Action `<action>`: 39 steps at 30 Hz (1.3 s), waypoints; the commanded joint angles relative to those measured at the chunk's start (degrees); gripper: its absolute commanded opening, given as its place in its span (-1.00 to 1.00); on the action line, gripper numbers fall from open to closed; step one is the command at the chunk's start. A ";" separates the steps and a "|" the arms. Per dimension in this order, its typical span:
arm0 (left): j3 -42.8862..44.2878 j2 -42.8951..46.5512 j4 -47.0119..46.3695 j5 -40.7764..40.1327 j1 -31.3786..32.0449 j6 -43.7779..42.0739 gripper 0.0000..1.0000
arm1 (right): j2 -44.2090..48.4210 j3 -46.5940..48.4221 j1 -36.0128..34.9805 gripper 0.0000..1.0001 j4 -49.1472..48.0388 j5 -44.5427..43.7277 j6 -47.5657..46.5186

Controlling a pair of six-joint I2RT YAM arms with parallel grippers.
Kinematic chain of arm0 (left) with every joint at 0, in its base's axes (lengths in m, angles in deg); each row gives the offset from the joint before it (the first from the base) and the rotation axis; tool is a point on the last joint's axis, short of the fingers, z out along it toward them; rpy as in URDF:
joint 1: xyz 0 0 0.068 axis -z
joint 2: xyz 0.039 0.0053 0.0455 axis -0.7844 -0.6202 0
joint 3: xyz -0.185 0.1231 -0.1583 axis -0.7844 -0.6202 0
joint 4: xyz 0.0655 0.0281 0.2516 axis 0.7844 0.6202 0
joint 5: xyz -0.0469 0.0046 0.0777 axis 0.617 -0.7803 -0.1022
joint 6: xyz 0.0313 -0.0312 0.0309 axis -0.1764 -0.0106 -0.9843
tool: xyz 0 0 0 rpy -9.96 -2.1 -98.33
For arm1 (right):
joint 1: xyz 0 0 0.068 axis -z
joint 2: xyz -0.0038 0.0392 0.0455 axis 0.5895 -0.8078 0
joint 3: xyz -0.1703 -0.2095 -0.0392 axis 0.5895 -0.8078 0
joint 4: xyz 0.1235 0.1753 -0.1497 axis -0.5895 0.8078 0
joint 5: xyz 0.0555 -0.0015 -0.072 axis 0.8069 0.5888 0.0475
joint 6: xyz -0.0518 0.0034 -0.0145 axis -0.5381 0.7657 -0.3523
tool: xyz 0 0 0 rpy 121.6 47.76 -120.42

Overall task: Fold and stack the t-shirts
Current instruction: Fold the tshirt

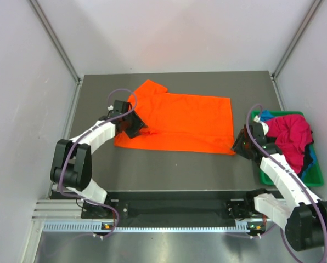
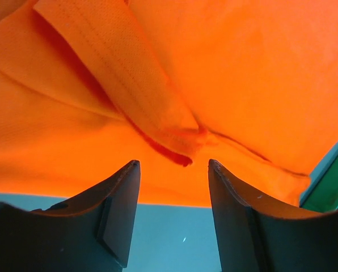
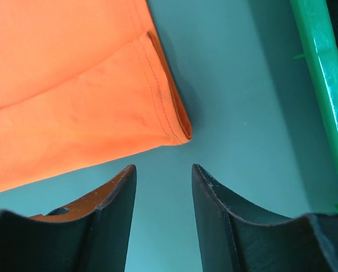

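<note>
The orange t-shirt [image 1: 180, 121] lies spread on the dark table, partly folded lengthwise, one sleeve pointing to the far left. My left gripper [image 1: 137, 129] is open and empty, just above the shirt's near-left part; in the left wrist view a folded sleeve hem [image 2: 174, 148] lies just ahead of the jaws. My right gripper [image 1: 239, 143] is open and empty at the shirt's near-right corner [image 3: 177, 129], which lies just ahead of its jaws. The magenta-red t-shirt [image 1: 291, 136] is heaped in the green bin, with the blue t-shirt [image 1: 266, 115] peeking out at the far end.
The green plastic bin [image 1: 316, 176] stands at the table's right edge; its rim shows in the right wrist view [image 3: 322, 73]. Bare table [image 1: 174, 170] lies between the orange shirt and the arm bases. Grey walls enclose the table on three sides.
</note>
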 commanded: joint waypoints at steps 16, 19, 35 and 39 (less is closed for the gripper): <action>12.51 -12.41 -5.58 -2.65 3.32 1.46 -0.39 | 1.30 3.09 -0.19 -0.11 -1.38 0.95 -2.12; 14.19 -14.87 -5.93 -0.80 3.58 -0.21 -0.57 | 1.12 3.18 -0.19 -0.11 -1.38 0.78 -2.21; 32.65 -15.59 11.52 -10.10 4.11 -20.95 -0.21 | -1.77 2.92 -0.28 -0.11 -1.82 3.58 -2.57; 28.38 -12.25 16.30 -10.38 4.11 -22.19 -0.21 | -5.72 2.04 -0.28 -0.19 -2.79 3.94 -3.09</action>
